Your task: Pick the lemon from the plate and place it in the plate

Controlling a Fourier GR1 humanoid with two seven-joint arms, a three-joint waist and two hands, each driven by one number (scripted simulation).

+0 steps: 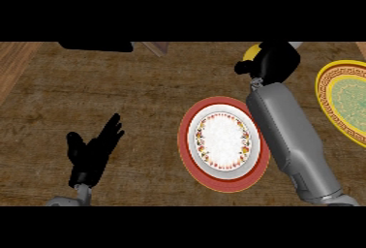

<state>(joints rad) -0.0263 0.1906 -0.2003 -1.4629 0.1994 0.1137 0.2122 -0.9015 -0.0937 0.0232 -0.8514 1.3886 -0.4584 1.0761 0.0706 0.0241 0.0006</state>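
The black right hand (pixel 275 60) curls round the small yellow lemon (pixel 250 53), above the brown wooden counter (pixel 143 97) beyond the red-rimmed white plate (pixel 223 140) and left of the yellow-rimmed green plate (pixel 324 88). This looks like mid-carry. Next the lemon needs lowering onto the target plate before release. The black left hand (pixel 93 150) rests open at lower left.

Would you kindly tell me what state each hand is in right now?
Left hand: open, resting, holding nothing.
Right hand: curled round the lemon, mostly hiding it.
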